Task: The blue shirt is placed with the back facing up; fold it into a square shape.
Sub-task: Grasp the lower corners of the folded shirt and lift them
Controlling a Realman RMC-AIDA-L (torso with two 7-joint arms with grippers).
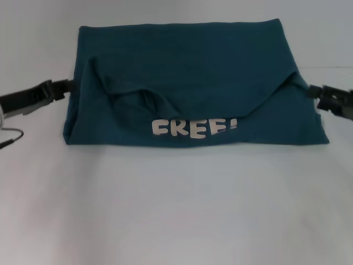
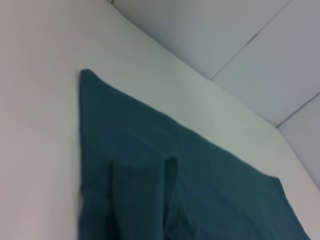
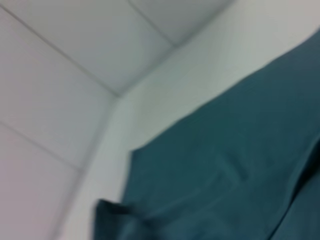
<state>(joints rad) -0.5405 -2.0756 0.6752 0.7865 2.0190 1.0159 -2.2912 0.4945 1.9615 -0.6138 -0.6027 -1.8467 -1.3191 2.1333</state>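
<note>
Teal-blue, the blue shirt lies partly folded on the white counter, lettering showing. The left gripper and right gripper sit at its side edges; whether their fingers pinch cloth, I cannot tell.

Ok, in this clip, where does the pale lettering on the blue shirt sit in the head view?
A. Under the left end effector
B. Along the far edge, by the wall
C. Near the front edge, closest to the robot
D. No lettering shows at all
C: the pale lettering shows on the blue shirt just above its near edge, below the folded-over layer, midway between both end effectors.
</note>
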